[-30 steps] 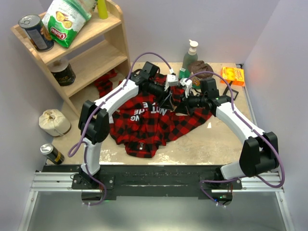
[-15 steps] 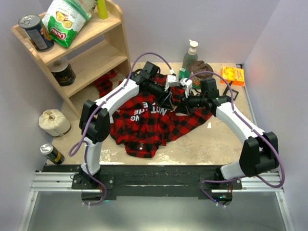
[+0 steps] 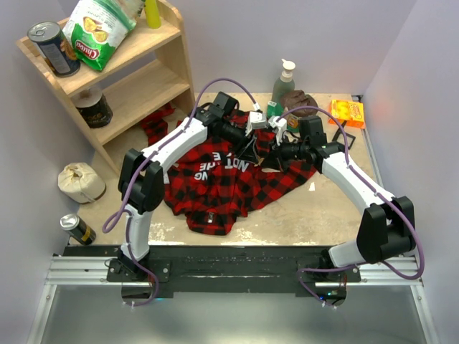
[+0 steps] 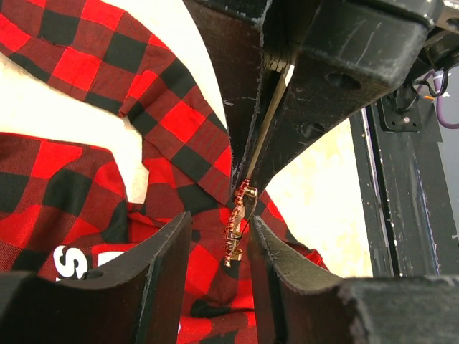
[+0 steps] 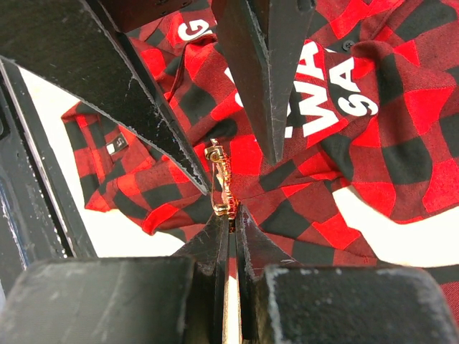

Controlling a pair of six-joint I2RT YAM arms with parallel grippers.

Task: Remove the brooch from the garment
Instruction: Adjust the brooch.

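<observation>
**Operator:** Brooch status?

**Technician:** The brooch (image 4: 235,228) is off the garment (image 3: 215,190); removal is done.

**Operator:** Grippers?

**Technician:** The left gripper (image 4: 221,223) is partly spread, straddling the brooch without contact. The right gripper (image 5: 229,216) is clamped on the brooch's end.

**Operator:** Unknowns?

**Technician:** The clasp state cannot be seen. Whether the right fingers also nip the pin cannot be determined.

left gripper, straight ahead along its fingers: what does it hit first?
The brooch: it sits just ahead, between the left gripper's open fingers. Close behind are the right gripper's shut tips, apparently pinching the brooch.
</observation>
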